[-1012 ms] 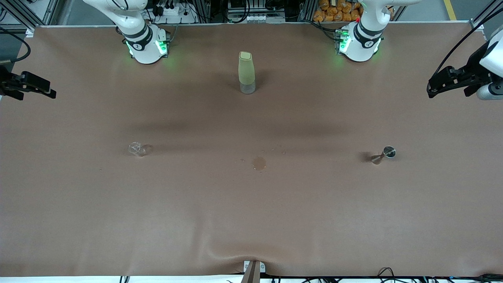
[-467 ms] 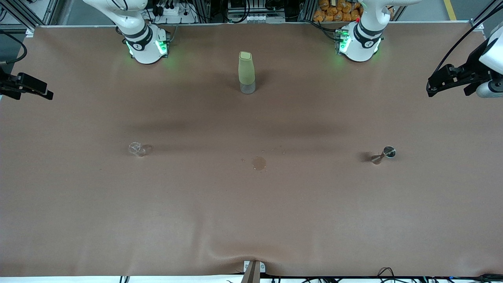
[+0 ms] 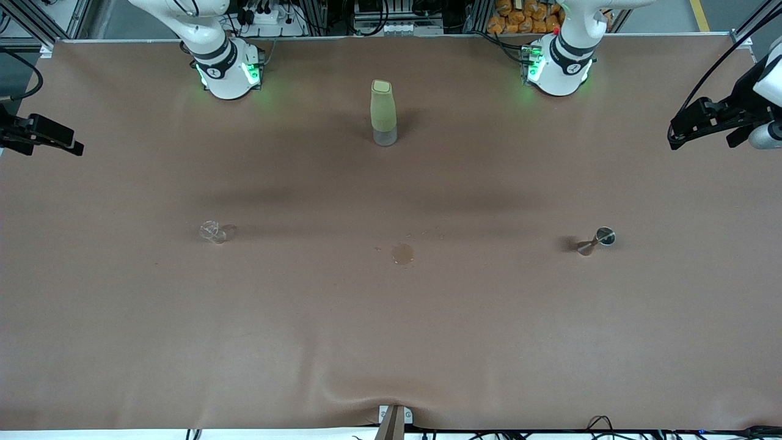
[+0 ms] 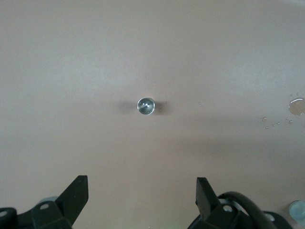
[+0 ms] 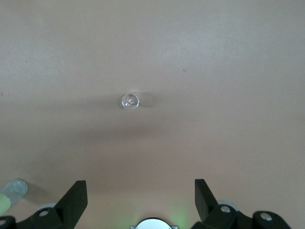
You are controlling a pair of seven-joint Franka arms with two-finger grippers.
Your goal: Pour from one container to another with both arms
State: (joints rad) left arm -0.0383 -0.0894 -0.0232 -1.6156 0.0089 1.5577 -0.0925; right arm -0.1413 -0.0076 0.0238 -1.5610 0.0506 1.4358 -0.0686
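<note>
The tiny clear glass cup stands upright toward the right arm's end of the table and shows as a small ring in the right wrist view. The silvery metal jigger stands toward the left arm's end, seen rim-on in the left wrist view. My right gripper hangs high over the table's edge at its own end, open and empty. High over the other end hangs my left gripper, also open with nothing between its fingers. Each gripper is well apart from its object.
A tall pale-green bottle stands midway between the two arm bases, farther from the front camera than the cup and jigger. A small wet patch with droplets marks the brown table cover between cup and jigger, also visible as wet drops.
Both grippers have stayed almost still over their ends of the table. The cup, jigger and bottle have not moved.
</note>
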